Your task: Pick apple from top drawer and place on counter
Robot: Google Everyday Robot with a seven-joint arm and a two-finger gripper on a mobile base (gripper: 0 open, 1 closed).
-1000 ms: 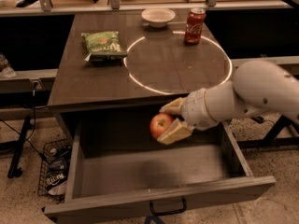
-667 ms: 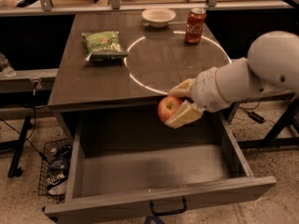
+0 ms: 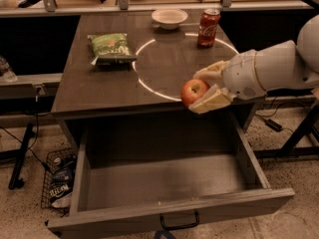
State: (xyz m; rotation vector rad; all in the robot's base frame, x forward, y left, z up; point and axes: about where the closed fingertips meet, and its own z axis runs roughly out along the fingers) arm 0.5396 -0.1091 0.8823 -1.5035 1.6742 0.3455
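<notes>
Gripper: the gripper [image 3: 199, 91] is at the front edge of the counter, right of centre, and points left across the picture.
Grip: its two pale fingers [image 3: 213, 99] are closed on the apple, one above it and one beneath.
Apple: the apple [image 3: 192, 90] is red with a yellowish patch. It sits between the fingers, out of the drawer, level with the counter's front lip. Whether it touches the wood cannot be told.
Arm: the thick white arm [image 3: 269, 68] comes in from the right edge and crosses the counter's front right corner.
Counter: the counter [image 3: 94, 86] is dark grey-brown wood.
Circle: the thin white circle [image 3: 141, 81] is drawn on the counter, and its near arc passes just beside the apple.
Top drawer: the top drawer [image 3: 124, 218] stands pulled well out below the counter. Its inside is open to view and the apple is above its back part.
Handle: the small black handle [image 3: 178, 222] hangs on the drawer's front panel.
Soda can: the red soda can [image 3: 208, 28] stands upright at the far right of the circle, well apart from the gripper.
Bowl: the pale bowl [image 3: 169, 18] rests at the counter's far edge, just left of the can.
Chip bag: the green chip bag [image 3: 109, 48] lies flat on the left half of the counter, outside the circle.
Floor: the wire basket [image 3: 59, 183] stands on the floor left of the drawer.
</notes>
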